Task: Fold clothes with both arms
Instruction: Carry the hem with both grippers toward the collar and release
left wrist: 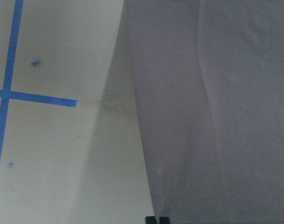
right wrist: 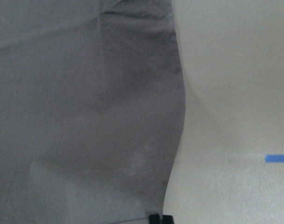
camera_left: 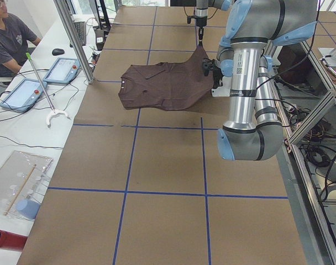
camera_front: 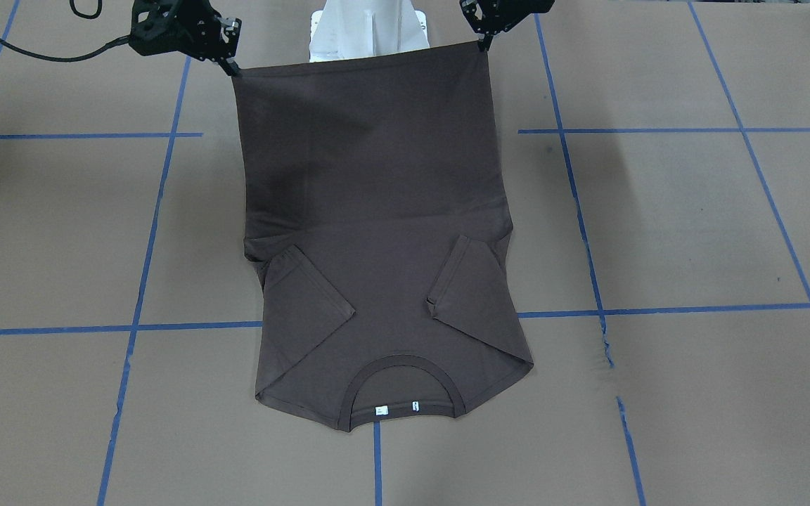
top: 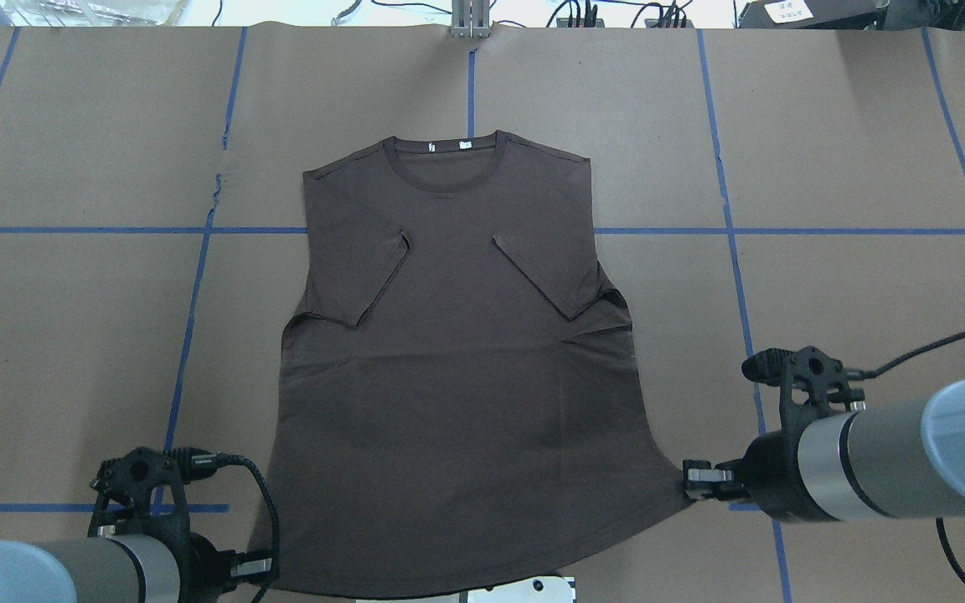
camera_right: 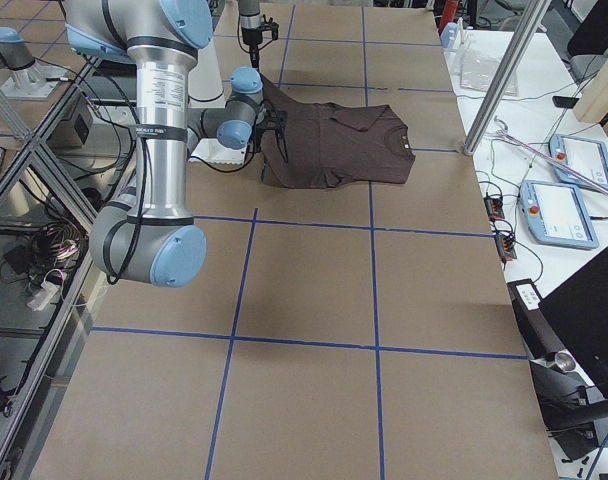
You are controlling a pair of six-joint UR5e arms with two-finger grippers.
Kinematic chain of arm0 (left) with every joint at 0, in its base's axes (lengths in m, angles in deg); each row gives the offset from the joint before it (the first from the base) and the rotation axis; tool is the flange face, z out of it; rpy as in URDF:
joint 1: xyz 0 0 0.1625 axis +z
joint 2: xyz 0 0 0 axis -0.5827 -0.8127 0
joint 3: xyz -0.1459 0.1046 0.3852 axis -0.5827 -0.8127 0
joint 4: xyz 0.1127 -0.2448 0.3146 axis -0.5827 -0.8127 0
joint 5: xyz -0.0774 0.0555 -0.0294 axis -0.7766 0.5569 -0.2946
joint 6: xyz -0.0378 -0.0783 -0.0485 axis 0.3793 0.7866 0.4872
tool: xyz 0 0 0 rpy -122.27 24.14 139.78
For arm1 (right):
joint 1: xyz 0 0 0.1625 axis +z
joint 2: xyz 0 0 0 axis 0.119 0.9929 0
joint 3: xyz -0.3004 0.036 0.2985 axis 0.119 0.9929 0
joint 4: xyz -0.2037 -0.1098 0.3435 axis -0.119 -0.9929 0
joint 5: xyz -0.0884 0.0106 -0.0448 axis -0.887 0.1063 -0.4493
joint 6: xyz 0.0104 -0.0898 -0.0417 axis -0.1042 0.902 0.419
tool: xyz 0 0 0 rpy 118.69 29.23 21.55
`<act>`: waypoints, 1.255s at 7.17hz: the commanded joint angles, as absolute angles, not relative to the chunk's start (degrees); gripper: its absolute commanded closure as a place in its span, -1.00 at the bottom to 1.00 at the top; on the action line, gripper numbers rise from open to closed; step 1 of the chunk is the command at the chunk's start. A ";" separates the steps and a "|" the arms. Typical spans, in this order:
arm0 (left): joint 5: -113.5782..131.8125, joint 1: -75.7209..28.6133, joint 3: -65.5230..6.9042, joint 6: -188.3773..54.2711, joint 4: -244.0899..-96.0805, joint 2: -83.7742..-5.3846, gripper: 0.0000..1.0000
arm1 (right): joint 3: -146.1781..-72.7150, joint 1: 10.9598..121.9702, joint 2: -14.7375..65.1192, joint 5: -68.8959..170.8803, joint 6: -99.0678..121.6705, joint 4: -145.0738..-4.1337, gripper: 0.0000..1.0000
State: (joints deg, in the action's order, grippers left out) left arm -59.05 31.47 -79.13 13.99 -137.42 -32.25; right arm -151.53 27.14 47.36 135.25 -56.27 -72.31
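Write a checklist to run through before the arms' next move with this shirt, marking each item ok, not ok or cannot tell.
1. Grip of the left gripper: shut on one lower corner of the T-shirt, ok.
2. Grip of the right gripper: shut on the other lower corner, ok.
3. Tension: the hem runs straight between them, raised off the table, ok.
4. Fold state: both sleeves lie folded in over the chest, ok.
5. Smoothness: not ok, creases bunch beside one sleeve.
6. Depth of fabric in the jaws: cannot tell.
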 commanded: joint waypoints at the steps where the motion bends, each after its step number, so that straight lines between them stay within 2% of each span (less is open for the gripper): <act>1: -62.31 20.06 -79.05 6.50 -137.30 -34.46 1.00 | -144.90 38.68 39.54 139.81 -49.56 -72.39 1.00; 3: -65.48 9.07 -74.61 -1.59 -137.30 -38.49 1.00 | -134.02 47.05 29.09 144.23 -48.84 -72.30 1.00; 4: -66.20 4.57 -67.70 -3.72 -137.30 -43.74 1.00 | -129.18 48.83 24.60 144.08 -46.49 -72.39 1.00; 6: -65.86 2.26 -54.85 -5.14 -140.53 -49.13 1.00 | -117.92 52.09 17.90 143.81 -43.39 -71.69 1.00; 9: -65.94 -5.20 -42.10 -11.46 -150.89 -50.91 1.00 | -104.31 55.16 8.86 143.81 -41.64 -71.42 1.00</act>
